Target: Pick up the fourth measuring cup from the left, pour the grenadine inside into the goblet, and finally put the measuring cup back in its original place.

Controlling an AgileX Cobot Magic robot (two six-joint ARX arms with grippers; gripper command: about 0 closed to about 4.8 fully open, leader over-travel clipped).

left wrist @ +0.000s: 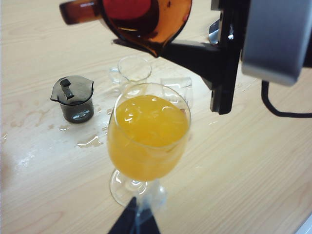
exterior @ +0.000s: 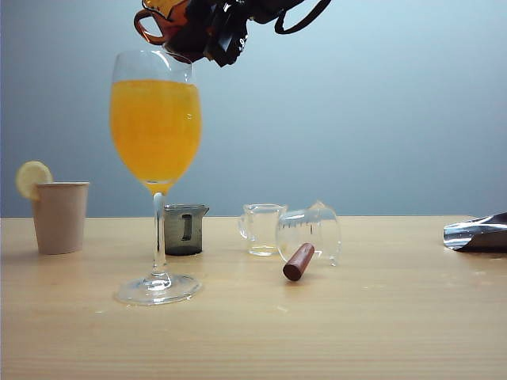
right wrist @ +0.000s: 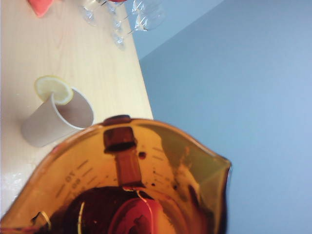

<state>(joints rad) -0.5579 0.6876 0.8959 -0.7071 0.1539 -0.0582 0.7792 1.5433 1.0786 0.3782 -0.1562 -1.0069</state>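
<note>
Tilting over the goblet, the fourth measuring cup is held high at the left of the table by the right gripper, its lip brought just above the rim so the pour falls inside; the jaws are seen clamped on the cup's wall in the left wrist view, pinching it; the grenadine is still pooled red in the cup and no stream is visible, so the pour is judged barely begun; the goblet, already near full of orange juice, stands free on the table, not held by the left gripper, of which only dark tips are shown, shut on nothing; a shiny object at the far right edge is cut off and unidentified; the paper cup with its lemon slice stands left of the goblet, well apart; the smoky grey cup stands just behind the stem; a clear cup lying on its side, red-brown handle pointing near, is touching or just beside a small upright clear cup; wet patches are noted near the foot; the right gripper's fingertips are hidden behind the cup.
</note>
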